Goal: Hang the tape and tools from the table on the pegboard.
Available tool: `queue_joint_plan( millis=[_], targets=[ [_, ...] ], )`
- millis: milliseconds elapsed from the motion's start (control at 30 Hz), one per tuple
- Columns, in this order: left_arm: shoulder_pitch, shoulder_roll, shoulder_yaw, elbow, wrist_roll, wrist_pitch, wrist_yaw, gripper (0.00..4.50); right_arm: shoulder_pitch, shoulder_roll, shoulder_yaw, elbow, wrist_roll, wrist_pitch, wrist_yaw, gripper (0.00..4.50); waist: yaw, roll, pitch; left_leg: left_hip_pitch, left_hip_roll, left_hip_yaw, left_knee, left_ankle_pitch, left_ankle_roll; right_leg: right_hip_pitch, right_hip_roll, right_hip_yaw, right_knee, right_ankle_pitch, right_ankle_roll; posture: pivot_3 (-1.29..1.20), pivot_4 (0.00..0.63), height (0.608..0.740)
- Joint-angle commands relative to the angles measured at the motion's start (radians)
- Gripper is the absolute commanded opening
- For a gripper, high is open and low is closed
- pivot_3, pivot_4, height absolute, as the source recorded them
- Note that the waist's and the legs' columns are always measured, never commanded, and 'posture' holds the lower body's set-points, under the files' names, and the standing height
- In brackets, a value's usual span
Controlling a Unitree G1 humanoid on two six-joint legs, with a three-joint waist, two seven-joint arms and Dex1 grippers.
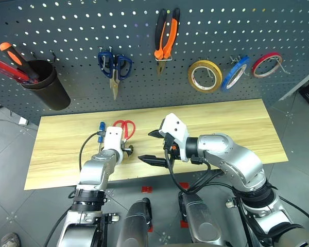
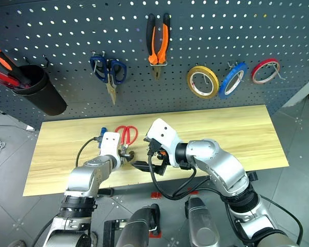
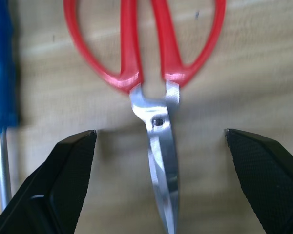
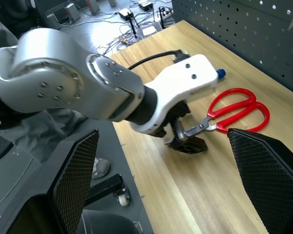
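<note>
Scissors (image 1: 125,127), one red-handled pair, lie on the table (image 1: 237,128) beside one blue screwdriver (image 1: 101,127), blades between the spread fingers of the left gripper (image 3: 158,183). At twelve o'clock the pegboard (image 1: 67,25) carries one pliers (image 1: 166,36) and three tape rings, the yellow tape (image 1: 205,75) among them; the right gripper (image 1: 153,146) hangs released, holding nothing.

Counts on the pegboard (image 1: 67,31) and desk (image 1: 237,128)

Three tape rings (image 1: 205,75), two scissors (image 1: 115,69), one pliers (image 1: 166,33), three screwdrivers (image 1: 10,56), one black cup (image 1: 44,82).

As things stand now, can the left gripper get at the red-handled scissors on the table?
Probably yes. The left gripper is open, its fingers on either side of the blades of the red-handled scissors, which lie flat on the table. Nothing stands between them; the blue-handled screwdriver lies off to one side.
</note>
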Motion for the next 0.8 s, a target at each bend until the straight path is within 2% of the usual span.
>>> queue_joint_plan(
  millis=[33, 400, 800],
  targets=[
    [0.003, -0.009, -0.009, 0.104, 0.018, 0.002, -0.018, 4.48, -0.017, 0.005, -0.024, -0.042, 0.035, 0.01, -0.013, 4.5, 0.0, 0.0, 0.0, 0.0, 0.0, 0.0, 0.0, 0.0, 0.0, 0.0, 0.0, 0.0, 0.0, 0.0, 0.0, -0.29, 0.377, 0.74],
    [0.008, -0.066, 0.089, 0.162, -0.022, 0.036, -0.031, 4.48, -0.057, -0.003, -0.049, -0.045, 0.08, 0.065, -0.035, 4.5, -0.001, 0.001, -0.001, 0.002, 0.0, 0.0, 0.0, 0.001, -0.001, 0.002, 0.0, 0.0, 0.001, 0.0, 0.001, -0.31, 0.379, 0.74],
    [0.03, -0.029, 0.066, 0.202, 0.002, -0.019, -0.084, 0.78, -0.086, 0.027, -0.118, -0.022, 0.147, 0.171, -0.102, 4.5, -0.003, 0.003, -0.001, 0.003, 0.0, 0.0, 0.0, 0.001, -0.001, 0.002, 0.0, 0.0, 0.001, 0.0, 0.001, -0.31, 0.378, 0.74]
  ],
)
